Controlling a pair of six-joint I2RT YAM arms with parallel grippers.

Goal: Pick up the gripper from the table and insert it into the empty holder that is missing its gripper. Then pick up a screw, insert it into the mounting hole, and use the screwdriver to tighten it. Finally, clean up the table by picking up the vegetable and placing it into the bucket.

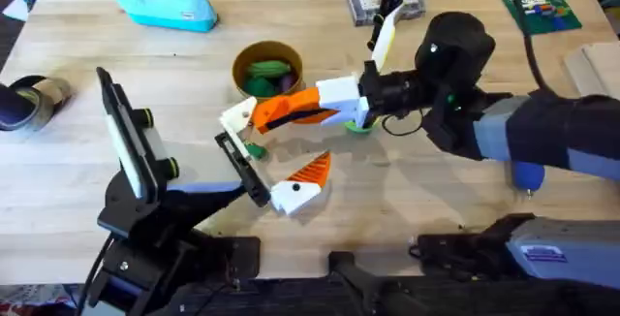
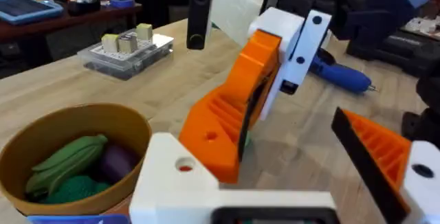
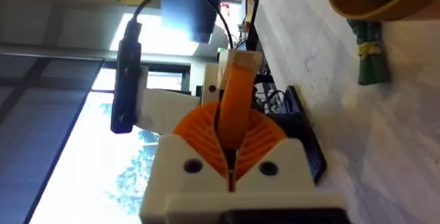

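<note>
My right gripper (image 1: 341,109) (image 3: 232,145) is shut on the gripper (image 1: 291,112) (image 2: 240,100) (image 3: 237,90), a tapered orange finger on a white base. The piece hangs tilted, and its lower end touches the white holder (image 1: 237,118) (image 2: 172,176) at the far end of the black rail (image 1: 244,169). The rail is part of my left gripper (image 1: 215,192). Under my right arm lies the blue screwdriver (image 1: 528,173) (image 2: 340,75). The bucket (image 1: 235,68) (image 2: 130,124) holds green and purple vegetables. One green vegetable (image 1: 254,148) (image 3: 371,62) lies on the table (image 1: 436,200).
A ribbed orange finger (image 1: 315,167) (image 2: 378,141) on a white block occupies the rail's other end. A clear parts box (image 1: 386,1) (image 2: 127,51), a green board (image 1: 540,6) and a blue pouch (image 1: 165,4) sit along the far edge. A tape roll (image 1: 29,103) lies at the left.
</note>
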